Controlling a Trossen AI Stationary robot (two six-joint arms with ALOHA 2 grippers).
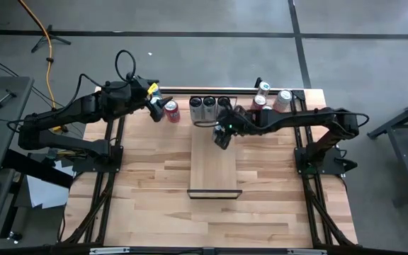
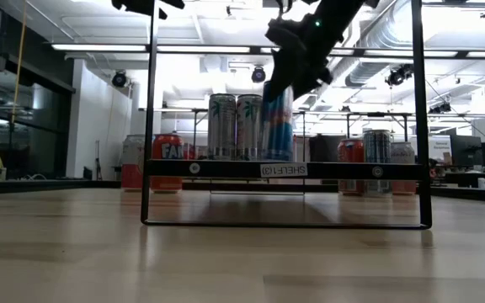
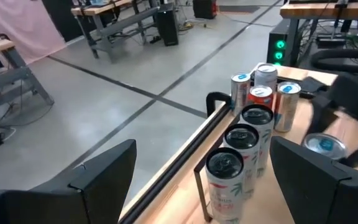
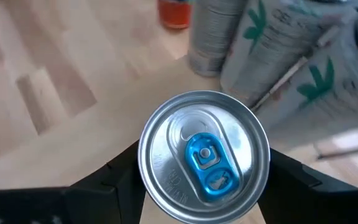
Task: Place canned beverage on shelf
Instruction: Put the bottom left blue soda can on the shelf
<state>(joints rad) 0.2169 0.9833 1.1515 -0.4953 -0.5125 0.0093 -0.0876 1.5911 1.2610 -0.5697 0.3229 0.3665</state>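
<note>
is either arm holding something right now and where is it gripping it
The right gripper holds a silver can with a blue tab, fingers on opposite sides just below its top rim. The left gripper is open and empty.

Blue-tabbed can point(image 4: 204, 155) upright on pale shelf point(image 1: 214, 170), beside three cans point(image 1: 209, 106).

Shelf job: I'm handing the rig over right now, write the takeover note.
Right gripper: closed around a silver can with a blue pull tab, over the far end of the pale wooden shelf with the dark metal frame.
Left gripper: open, empty, beside a red can on the table left of the shelf.
Done: three white palm-print cans stand in a row at the shelf's far end.
Left: set the held can down and release it; more cans wait at the table's far right.
</note>
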